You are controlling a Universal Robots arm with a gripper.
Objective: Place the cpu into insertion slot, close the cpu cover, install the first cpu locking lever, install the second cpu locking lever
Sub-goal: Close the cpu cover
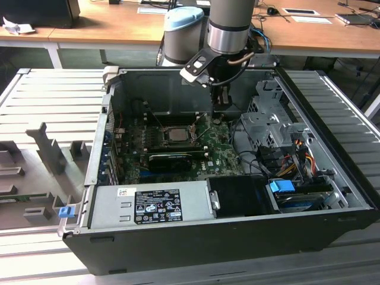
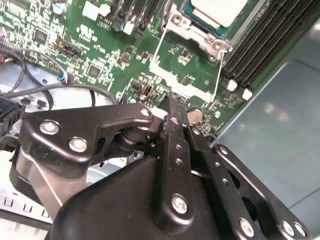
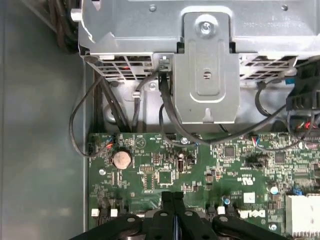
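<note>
The cpu (image 1: pixel 176 133) is seen already seated in the slot (image 1: pixel 161 134), near the middle of the board (image 1: pixel 219 157) inside the open case (image 1: pixel 178 237). Its pale metal top is also shown in the second wrist view (image 2: pixel 220 10). The first step is therefore judged done.

The cover (image 2: pixel 187 85) appears not to be closed. In the second wrist view it is seen tilted up from the slot, and green board is visible through its square window. Its free edge points toward the gripper. Two thin bright rods (image 2: pixel 154 52) are seen along its sides. These are taken to be the locking levers and look unlatched, though this cannot be told for certain. Closing the cover and fastening both levers are judged to be left.

The gripper (image 2: pixel 172 107) is held low over the board, close to the board's edge by the metal drive cage (image 3: pixel 207 75). It is just beside the coin cell (image 3: pixel 121 159). In both wrist views its fingers (image 3: pixel 168 210) are pressed together, and nothing is seen clamped between them. The tip is shown right at the cover's free edge, but it cannot be told whether the edge is touched or only neared.
</note>
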